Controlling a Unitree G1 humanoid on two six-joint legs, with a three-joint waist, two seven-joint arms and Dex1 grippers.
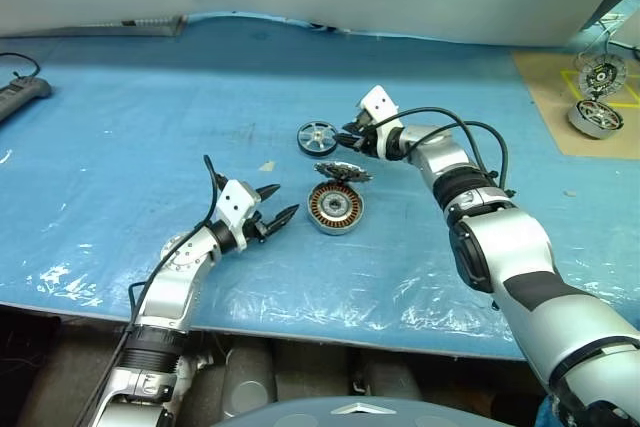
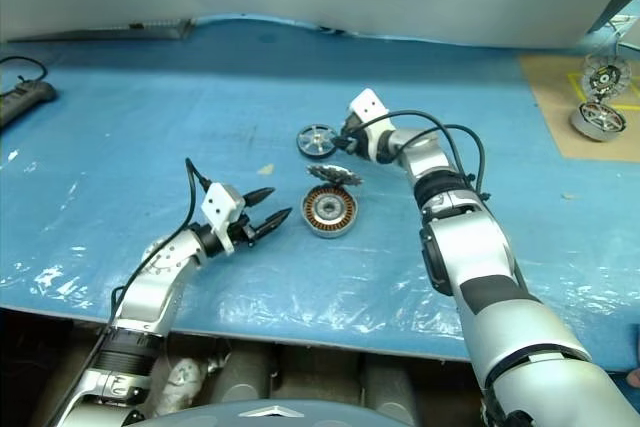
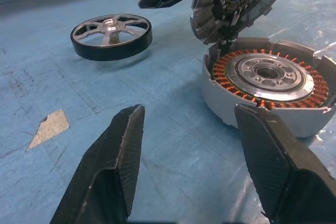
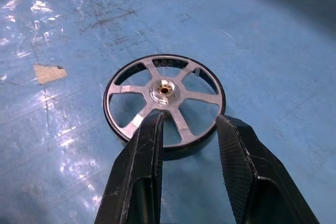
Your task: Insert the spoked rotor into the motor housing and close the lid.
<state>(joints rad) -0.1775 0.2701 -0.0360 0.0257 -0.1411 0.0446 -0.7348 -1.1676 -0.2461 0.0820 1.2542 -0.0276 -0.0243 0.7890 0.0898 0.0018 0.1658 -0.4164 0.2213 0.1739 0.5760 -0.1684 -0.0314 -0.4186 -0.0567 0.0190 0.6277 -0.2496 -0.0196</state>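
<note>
Blue plastic-covered table (image 1: 120,127), creased and shiny near the front edge.

Motor housing (image 1: 335,207) sits flat on the table near the centre, open. Inside it: a ring of copper windings around a silver centre plate with a bore in the middle. No wheel in it. Its lid (image 1: 343,171), toothed at the edge, stands tilted up from the far rim of the can, hinged there, inner face showing in the left wrist view.

Spoked rotor (image 1: 317,137) lies on the table beyond the housing and slightly to the robot's left of it, apart from the can. Black rim, six silver spokes, small hub. In the left wrist view it seems raised a little off the sheet on one side; cannot tell for sure.

Right gripper (image 4: 186,129) is at the rotor's near edge, fingers parted. One finger overlaps the rim and a spoke, the other sits just outside the rim. Whether they actually pinch the rim cannot be told.

Left gripper (image 1: 272,205) hovers low, just beside the housing on the robot's left, fingers spread wide, holding nothing, pointing toward the can.

A small tan scrap (image 1: 267,165) lies on the sheet between the left gripper and the rotor.

Far right, on a brown mat (image 1: 545,97): a second silver motor (image 1: 595,117) and a wire stand (image 1: 601,75) with another round part.
</note>
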